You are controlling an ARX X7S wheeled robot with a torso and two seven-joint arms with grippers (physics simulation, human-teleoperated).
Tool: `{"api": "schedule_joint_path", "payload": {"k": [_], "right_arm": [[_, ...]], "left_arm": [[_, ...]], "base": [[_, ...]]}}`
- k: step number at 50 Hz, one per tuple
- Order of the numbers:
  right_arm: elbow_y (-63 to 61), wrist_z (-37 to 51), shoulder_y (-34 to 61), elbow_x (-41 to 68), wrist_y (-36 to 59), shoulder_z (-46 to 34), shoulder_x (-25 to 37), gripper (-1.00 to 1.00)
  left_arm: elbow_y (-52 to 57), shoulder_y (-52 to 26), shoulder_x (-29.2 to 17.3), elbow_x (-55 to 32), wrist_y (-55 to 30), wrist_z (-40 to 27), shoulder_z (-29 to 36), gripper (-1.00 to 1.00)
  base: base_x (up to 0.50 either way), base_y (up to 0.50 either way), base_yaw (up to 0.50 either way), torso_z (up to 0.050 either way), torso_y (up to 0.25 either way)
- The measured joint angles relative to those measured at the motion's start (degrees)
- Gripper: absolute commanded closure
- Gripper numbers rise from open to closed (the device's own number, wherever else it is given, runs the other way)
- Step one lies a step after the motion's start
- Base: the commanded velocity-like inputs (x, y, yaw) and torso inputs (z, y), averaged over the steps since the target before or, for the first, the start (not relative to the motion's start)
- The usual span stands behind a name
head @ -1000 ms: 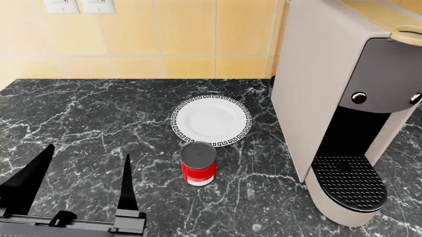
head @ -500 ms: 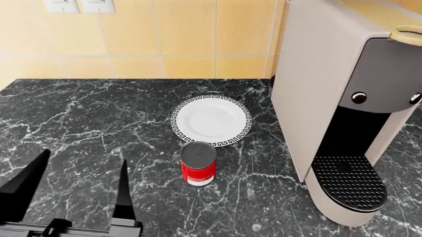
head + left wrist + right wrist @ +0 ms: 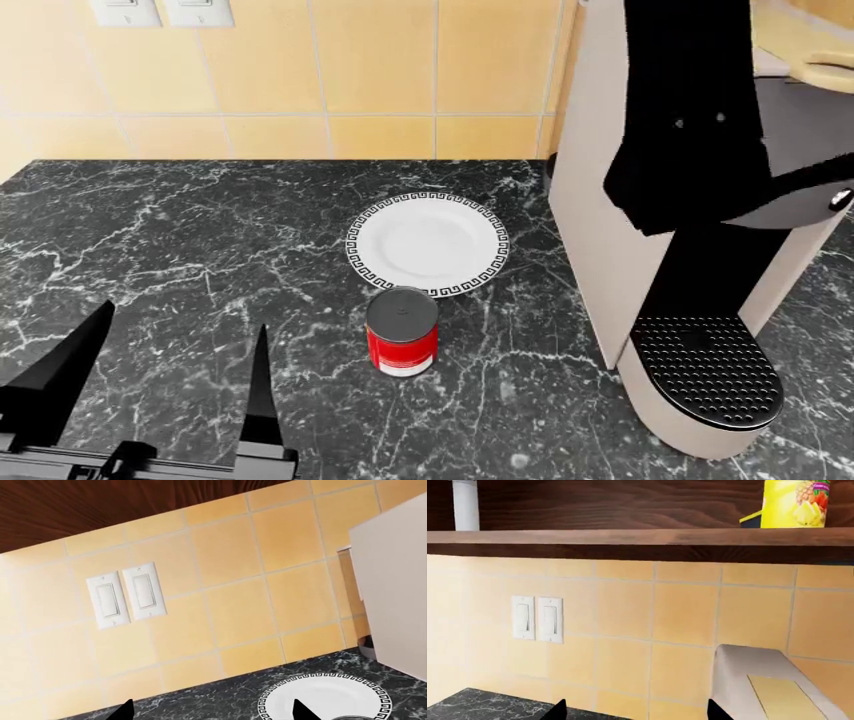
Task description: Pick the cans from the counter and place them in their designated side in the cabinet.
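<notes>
your left gripper hangs wide open and empty, off to the left of the red, white-banded can standing on the black marble counter, yellow-labelled can shelved.

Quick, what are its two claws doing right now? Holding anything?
Left gripper: open, holding nothing.
Right gripper: open, holding nothing.

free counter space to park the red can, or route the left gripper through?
Bare black marble counter runs from the tiled wall to the open left gripper, left of the white patterned-rim plate. Crowded: the red can stands just before the plate, with the beige coffee machine on their right.
</notes>
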Motion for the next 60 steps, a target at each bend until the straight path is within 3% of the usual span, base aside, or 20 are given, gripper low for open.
{"api": "schedule_joint_path", "payload": {"k": [27,44,60], "right_arm": [[-9.4,-9.52,-20.75,-11.84,-4.52,-4.26,-0.52,-1.0],[-11.16,-13.42,-45.69,-26.63,1.67,1.4,-5.28,-1.0],[-10.27,-19.37,-59.14,-37.11,4.08,1.61,-7.13,-1.0]], "left_arm": [[0.0,-1.23,0.17,-0.69,0.14,0.0,0.83,-1.0],[0.0,-0.37,0.29,-0.57,0.07,0.0,0.32,-1.0],[0.0,0.88,0.62,-0.77,-0.41,0.0,-0.96,-1.0]], "base": [[0.0,0.0,0.0,0.0,0.0],[0.0,0.0,0.0,0.0,0.0],[0.0,0.0,0.0,0.0,0.0]]}}
